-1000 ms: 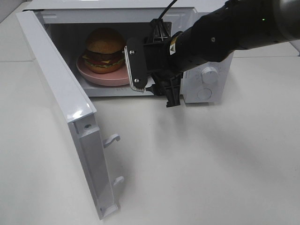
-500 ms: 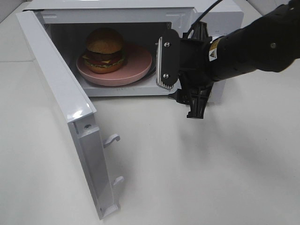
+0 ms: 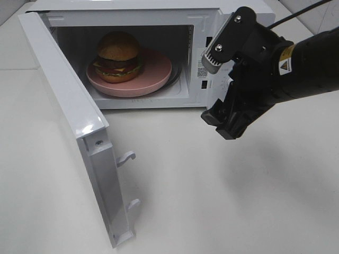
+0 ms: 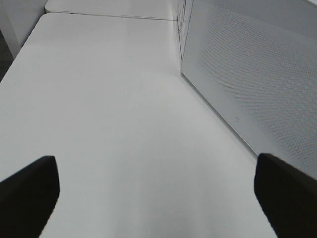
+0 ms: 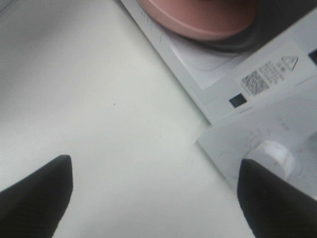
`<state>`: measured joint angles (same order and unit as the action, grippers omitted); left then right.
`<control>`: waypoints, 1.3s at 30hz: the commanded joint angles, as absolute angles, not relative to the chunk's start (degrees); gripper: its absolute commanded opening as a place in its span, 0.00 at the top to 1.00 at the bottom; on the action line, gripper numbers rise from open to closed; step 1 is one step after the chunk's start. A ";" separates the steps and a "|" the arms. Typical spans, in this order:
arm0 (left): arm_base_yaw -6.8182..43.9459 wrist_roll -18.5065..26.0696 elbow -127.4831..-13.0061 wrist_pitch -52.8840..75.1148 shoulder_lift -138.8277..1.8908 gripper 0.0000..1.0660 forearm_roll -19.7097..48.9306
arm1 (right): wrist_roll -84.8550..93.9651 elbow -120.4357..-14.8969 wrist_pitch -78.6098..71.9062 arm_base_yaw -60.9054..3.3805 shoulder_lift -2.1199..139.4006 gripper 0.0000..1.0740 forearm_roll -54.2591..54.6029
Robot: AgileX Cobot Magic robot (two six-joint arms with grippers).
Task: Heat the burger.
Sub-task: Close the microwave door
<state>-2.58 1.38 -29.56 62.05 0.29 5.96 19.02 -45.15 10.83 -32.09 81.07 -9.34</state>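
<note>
Burger (image 3: 117, 56) sits upright, seemingly toward plate's left.

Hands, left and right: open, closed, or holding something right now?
Left hand: open, holding nothing.
Right hand: open, holding nothing.

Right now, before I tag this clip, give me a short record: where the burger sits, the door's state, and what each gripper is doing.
burger: on the pink plate, inside the microwave
door: swung wide open
right gripper: open, empty, outside the cavity near the control panel
left gripper: open, empty, above the table
task status: burger loaded, door not yet closed
</note>
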 commanded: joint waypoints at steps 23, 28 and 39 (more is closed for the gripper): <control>-2.18 1.38 -29.45 61.13 1.03 0.06 5.84 | -5.10 -45.09 49.96 -18.45 57.75 0.24 -9.85; -2.18 1.38 -29.45 61.13 1.03 0.06 5.84 | -5.67 -45.09 54.83 -18.45 51.68 0.25 -9.85; -2.18 1.38 -29.45 61.13 1.03 0.06 5.84 | -5.90 -45.09 63.54 -18.45 41.31 0.28 -9.85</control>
